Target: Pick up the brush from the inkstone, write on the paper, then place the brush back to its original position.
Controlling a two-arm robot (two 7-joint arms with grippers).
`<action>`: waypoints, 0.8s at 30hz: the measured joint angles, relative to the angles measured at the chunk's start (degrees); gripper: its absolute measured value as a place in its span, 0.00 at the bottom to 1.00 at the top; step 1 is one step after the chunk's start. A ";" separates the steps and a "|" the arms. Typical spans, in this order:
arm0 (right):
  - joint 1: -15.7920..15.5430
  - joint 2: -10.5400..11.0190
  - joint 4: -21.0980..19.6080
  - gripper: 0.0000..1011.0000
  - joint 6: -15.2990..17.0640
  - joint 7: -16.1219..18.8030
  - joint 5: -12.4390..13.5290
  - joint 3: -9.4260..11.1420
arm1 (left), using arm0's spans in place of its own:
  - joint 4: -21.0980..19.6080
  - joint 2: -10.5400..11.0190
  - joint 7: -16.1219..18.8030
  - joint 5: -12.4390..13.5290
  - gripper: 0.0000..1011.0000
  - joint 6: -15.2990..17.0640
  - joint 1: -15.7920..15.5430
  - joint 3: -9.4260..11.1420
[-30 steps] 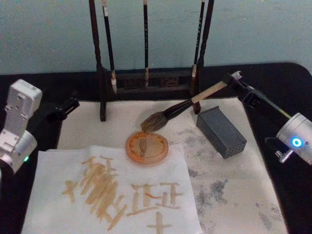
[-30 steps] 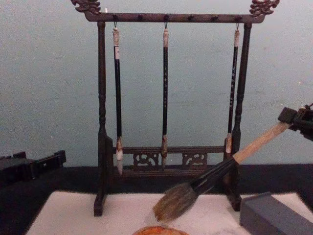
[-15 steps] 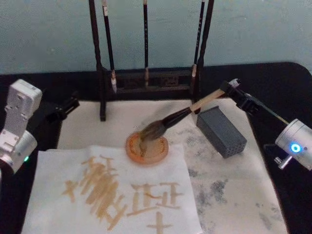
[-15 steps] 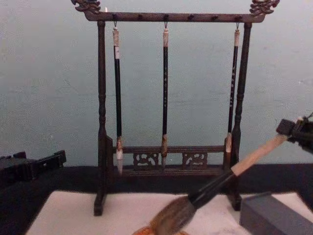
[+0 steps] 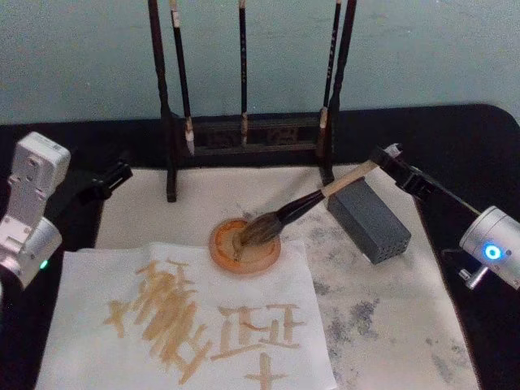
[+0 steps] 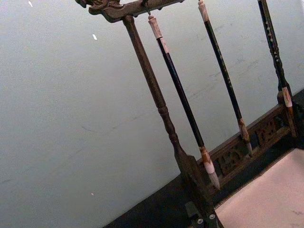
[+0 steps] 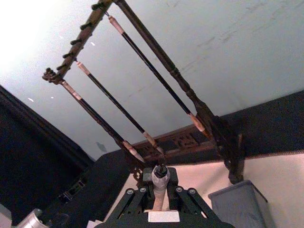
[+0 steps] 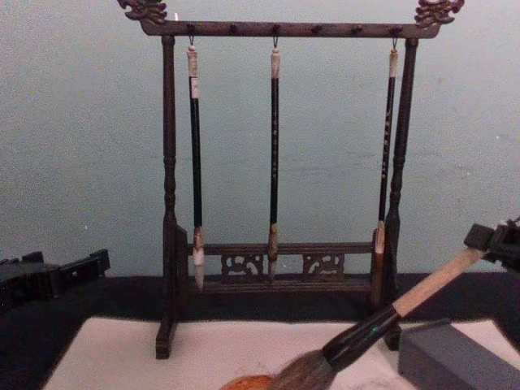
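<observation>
Head view: brush [image 5: 313, 197] slanted, bristles down-left on inkstone [image 5: 246, 247].

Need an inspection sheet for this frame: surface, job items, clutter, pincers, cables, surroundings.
Surface: black table, stained felt mat on it.
Job's things: brush tilted, bristles resting in the orange inkstone; paper bears tan characters.
Clutter: grey perforated block; brush rack with three thin hanging brushes.
Grippers: right pincer shut on the brush handle end; left pincer open, idle at the mat's left edge.
Cables: nothing seen.
Surroundings: pale blue-green wall.
</observation>
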 joint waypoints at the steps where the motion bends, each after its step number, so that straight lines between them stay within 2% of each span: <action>1: -0.01 0.03 0.02 0.17 0.03 -0.16 0.02 -0.02 | 0.00 0.00 0.00 0.00 0.99 0.00 0.00 0.00; 14: 0.97 0.17 1.36 0.17 1.72 -3.71 0.81 -0.64 | 0.00 0.00 0.00 0.00 0.99 0.00 0.00 0.00; 24: 0.94 0.15 1.36 0.17 1.68 -3.49 0.81 -0.59 | 0.00 0.00 0.00 0.00 0.99 0.00 0.00 0.00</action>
